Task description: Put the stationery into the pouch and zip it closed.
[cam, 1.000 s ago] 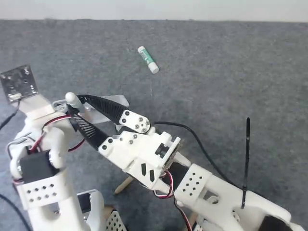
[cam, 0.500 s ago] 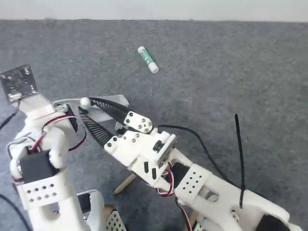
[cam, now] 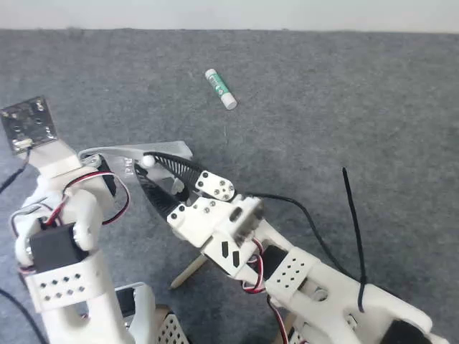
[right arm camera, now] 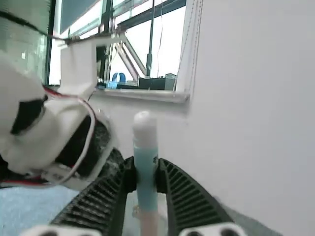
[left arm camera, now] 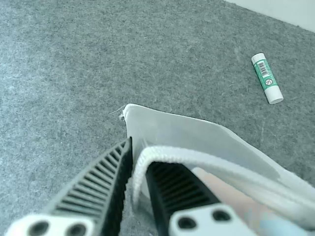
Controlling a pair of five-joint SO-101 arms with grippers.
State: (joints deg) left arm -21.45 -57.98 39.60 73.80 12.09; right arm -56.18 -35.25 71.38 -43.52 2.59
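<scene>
Both arms are built from white printed shells; the left arm (cam: pixel 86 215) is fitted with a black servo block (cam: pixel 50 247), a plate (cam: pixel 64 281) pierced with rows of small holes, and a looped bundle of red, white and black wires (cam: pixel 115 197); a square grey circuit board (cam: pixel 29 123) is mounted on it; the right arm (cam: pixel 323 294) is marked with black arrow-like cut-outs (cam: pixel 228 252), and a black cable (cam: pixel 305 218) and a thin black tie (cam: pixel 353 215) are attached to it; the left gripper (left arm camera: pixel 139 155) and the right gripper (right arm camera: pixel 145 167) are given black ribbed fingers (left arm camera: pixel 93 182), fastened to white bases by dark screws (left arm camera: pixel 184 223).
</scene>
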